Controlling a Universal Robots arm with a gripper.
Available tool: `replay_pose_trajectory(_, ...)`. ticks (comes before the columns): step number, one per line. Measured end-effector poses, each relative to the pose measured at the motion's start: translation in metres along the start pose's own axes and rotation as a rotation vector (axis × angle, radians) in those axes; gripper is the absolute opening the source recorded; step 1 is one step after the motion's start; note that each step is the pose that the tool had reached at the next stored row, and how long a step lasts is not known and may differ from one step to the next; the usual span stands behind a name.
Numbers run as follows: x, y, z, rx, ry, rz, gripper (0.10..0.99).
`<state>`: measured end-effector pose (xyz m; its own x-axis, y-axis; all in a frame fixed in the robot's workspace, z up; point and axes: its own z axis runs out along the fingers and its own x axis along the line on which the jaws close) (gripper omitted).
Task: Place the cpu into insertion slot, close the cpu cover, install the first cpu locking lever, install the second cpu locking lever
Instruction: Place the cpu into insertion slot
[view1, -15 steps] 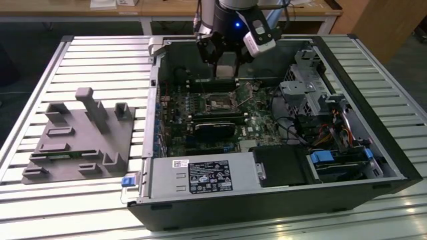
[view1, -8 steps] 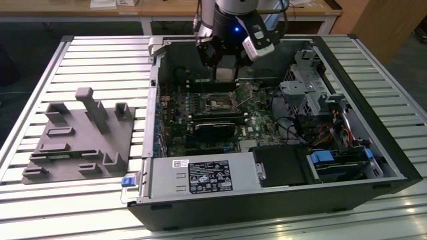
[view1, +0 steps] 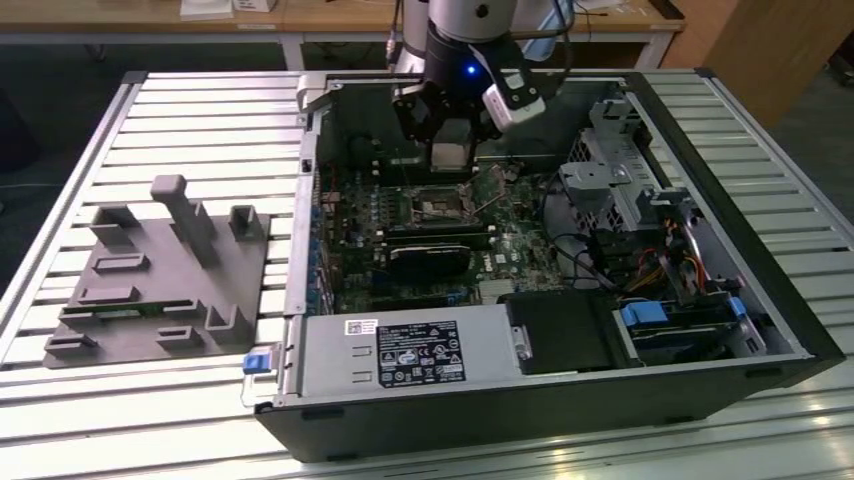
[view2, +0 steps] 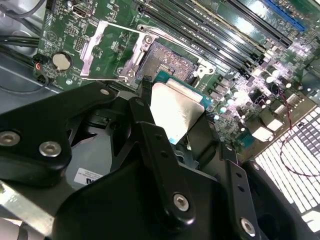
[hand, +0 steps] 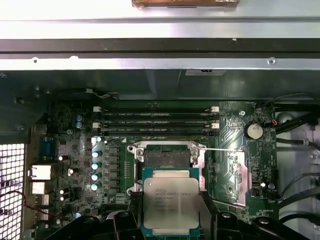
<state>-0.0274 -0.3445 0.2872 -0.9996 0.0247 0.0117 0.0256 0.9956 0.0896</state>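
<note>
My gripper (view1: 451, 140) hangs inside the open computer case, shut on the cpu (view1: 451, 157), a flat square chip with a silvery top. In both wrist views the cpu (hand: 170, 205) (view2: 175, 112) sits between the black fingers (hand: 207, 215), held above the board and just beside the insertion slot (hand: 167, 159) (view2: 167, 60). The slot (view1: 437, 205) is a dark, bare square socket with a silver rim. The cpu cover (hand: 235, 175) (view2: 107, 50) is flipped open and lies to one side of the slot. A thin locking lever (hand: 225, 148) stands raised by it.
Long black memory slots (hand: 157, 120) run beside the socket. A black card (view1: 430, 258) lies just in front of it, and a labelled power supply (view1: 414, 350) fills the case front. A drive cage (view1: 614, 180) with cables is at the exterior view's right; a grey fixture (view1: 160, 270) is outside on the table.
</note>
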Motion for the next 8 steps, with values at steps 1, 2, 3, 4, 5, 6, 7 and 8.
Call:
replay_pose_trajectory(1, 0.0001, -0.0001, 0.0013, 0.0, -0.0007, 0.0, 0.537)
replay_pose_trajectory(2, 0.0001, -0.0003, 0.0027, 0.0, -0.0013, 0.0, 0.537)
replay_pose_trajectory(3, 0.0002, -0.0004, 0.0042, 0.0, -0.0019, 0.0, 0.537)
replay_pose_trajectory(4, 0.0002, -0.0006, 0.0057, 0.0, -0.0025, 0.0, 0.537)
replay_pose_trajectory(5, 0.0002, -0.0007, 0.0073, 0.0, -0.003, 0.0, 0.537)
replay_pose_trajectory(6, 0.0002, -0.0008, 0.0087, 0.0, -0.0033, 0.0, 0.537)
replay_pose_trajectory(7, 0.0003, -0.0009, 0.0098, 0.0, -0.0034, 0.0, 0.537)
replay_pose_trajectory(8, 0.0003, -0.0009, 0.0102, 0.0, -0.0034, 0.0, 0.537)
